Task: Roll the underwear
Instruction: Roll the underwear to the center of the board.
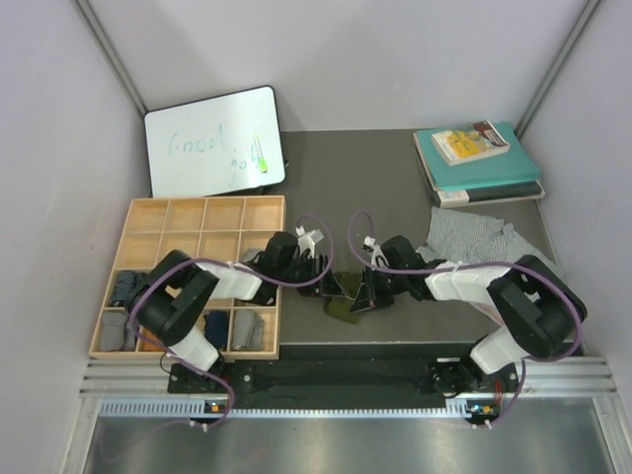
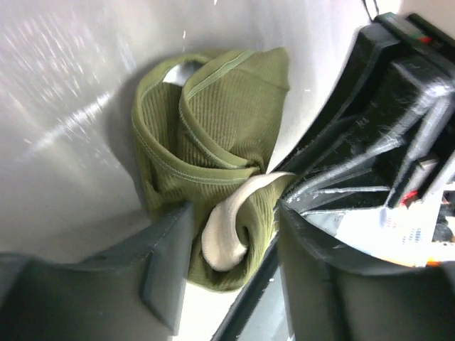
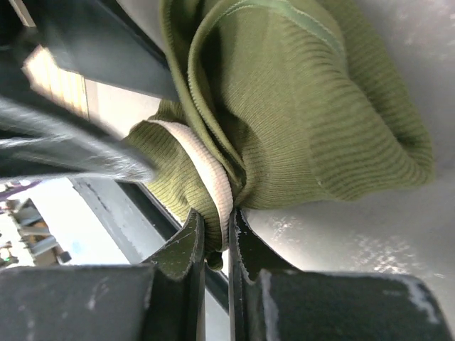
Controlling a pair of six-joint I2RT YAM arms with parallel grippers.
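The olive green underwear (image 1: pixel 345 302) lies bunched in a loose roll near the table's front edge, between both grippers. In the right wrist view my right gripper (image 3: pixel 217 238) is shut on its cream waistband and an olive fold (image 3: pixel 313 121). In the left wrist view my left gripper (image 2: pixel 231 249) stands open around the roll's end (image 2: pixel 213 135); the cream band curls between the fingers (image 2: pixel 167 256), with a gap on the right side. A grey-and-white patterned underwear (image 1: pixel 474 235) lies spread at the right, behind the right arm.
A wooden compartment tray (image 1: pixel 202 219) stands at the left, with rolled grey cloth (image 1: pixel 253 331) and dark bundles (image 1: pixel 123 287) in its front cells. A whiteboard (image 1: pixel 212 140) leans at the back left. Teal books (image 1: pixel 479 160) are stacked at the back right.
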